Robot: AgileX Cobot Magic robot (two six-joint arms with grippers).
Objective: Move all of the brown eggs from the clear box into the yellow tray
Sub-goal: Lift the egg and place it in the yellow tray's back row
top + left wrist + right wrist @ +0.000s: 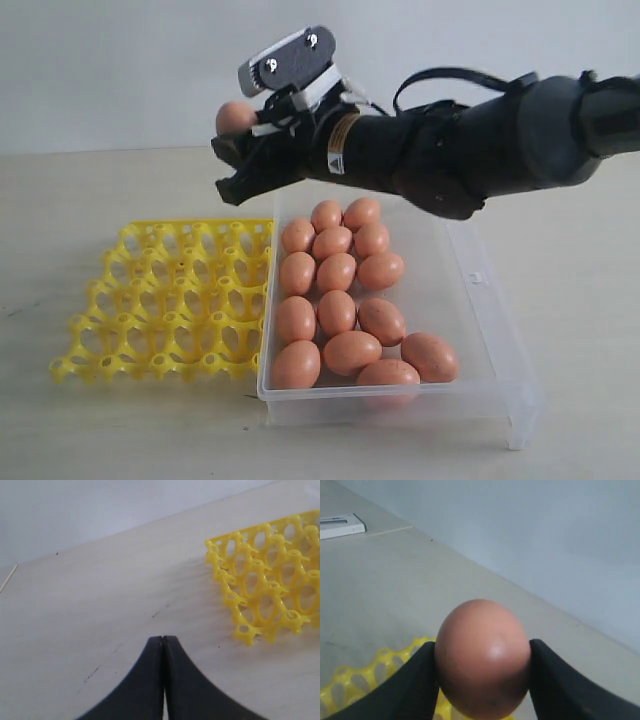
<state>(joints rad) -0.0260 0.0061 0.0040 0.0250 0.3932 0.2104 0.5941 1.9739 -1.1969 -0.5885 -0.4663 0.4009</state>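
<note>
Though aloft, egg over tray edge

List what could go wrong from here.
1. The right end effector grips the egg only by its sides, well above the tray; a slip would likely crack it.
2. The tray is all holes and pegs, so an off-centre release may land the egg on a peg and let it roll.
3. The arm reaches over the box; lowering carelessly could hit the eggs inside.
</note>
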